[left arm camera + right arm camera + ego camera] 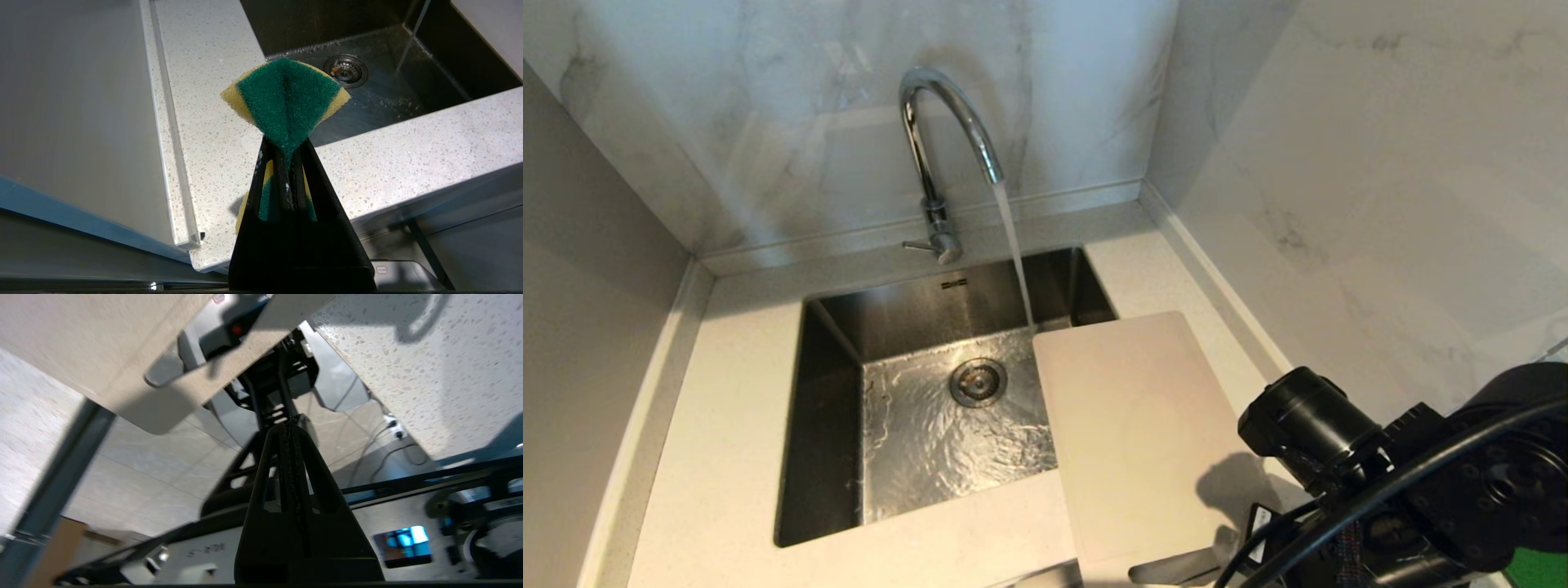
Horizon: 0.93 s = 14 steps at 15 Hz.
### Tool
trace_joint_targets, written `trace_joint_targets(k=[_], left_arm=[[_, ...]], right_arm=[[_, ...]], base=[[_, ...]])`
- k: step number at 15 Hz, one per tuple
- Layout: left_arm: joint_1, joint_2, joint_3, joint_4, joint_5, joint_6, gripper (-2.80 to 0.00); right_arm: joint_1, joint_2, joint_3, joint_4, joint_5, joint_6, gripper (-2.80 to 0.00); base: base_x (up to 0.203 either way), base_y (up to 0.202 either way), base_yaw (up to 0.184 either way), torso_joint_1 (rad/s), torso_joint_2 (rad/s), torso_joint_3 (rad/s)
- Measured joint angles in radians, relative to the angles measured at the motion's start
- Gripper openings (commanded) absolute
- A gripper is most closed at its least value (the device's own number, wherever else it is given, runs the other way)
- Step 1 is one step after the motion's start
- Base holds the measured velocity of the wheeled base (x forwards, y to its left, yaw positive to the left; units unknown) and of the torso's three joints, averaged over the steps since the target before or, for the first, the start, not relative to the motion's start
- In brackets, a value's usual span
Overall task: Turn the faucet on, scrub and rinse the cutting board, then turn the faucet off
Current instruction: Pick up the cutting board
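The chrome faucet (pixel 947 122) stands behind the sink (pixel 907 314), and water (pixel 1013 245) runs from its spout into the basin. Its thin lever (pixel 919 244) sticks out at the base. The off-white cutting board (pixel 1135 433) lies flat across the sink's right edge and the counter. In the right wrist view the board's slot-handle end (pixel 102 343) overhangs the counter's front. My right gripper (pixel 288 422) is shut and empty, low beside that end. My left gripper (pixel 286 143) is shut on a green and yellow sponge (pixel 286 94) above the counter's front left.
Marble walls close in the counter (pixel 735 425) at the back and on the right. A grey side panel (pixel 73 102) borders it on the left. My right arm (pixel 1380 482) fills the lower right of the head view, with a green patch (pixel 1539 567) behind it. The drain (pixel 978 381) sits mid-basin.
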<state>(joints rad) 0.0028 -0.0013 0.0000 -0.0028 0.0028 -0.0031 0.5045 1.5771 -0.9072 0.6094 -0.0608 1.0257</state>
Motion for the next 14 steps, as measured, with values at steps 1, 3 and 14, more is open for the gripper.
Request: trace_joint_targets(k=[1, 3, 14], left_arm=[[0.000, 0.000, 0.000, 0.000, 0.000, 0.000, -2.80], [0.000, 0.000, 0.000, 0.000, 0.000, 0.000, -2.80], [0.000, 0.000, 0.000, 0.000, 0.000, 0.001, -2.80]], right_arm=[[0.000, 0.007, -0.010, 0.001, 0.000, 0.046, -2.80], [0.000, 0.023, -0.024, 0.000, 0.001, 0.138, -2.80], [0.007, 0.062, -0.010, -0.010, 0.002, 0.275, -2.80]], base=[[0.000, 0.000, 0.000, 0.000, 0.00, 0.000], [0.000, 0.000, 0.000, 0.000, 0.00, 0.000], [0.000, 0.000, 0.000, 0.000, 0.00, 0.000]])
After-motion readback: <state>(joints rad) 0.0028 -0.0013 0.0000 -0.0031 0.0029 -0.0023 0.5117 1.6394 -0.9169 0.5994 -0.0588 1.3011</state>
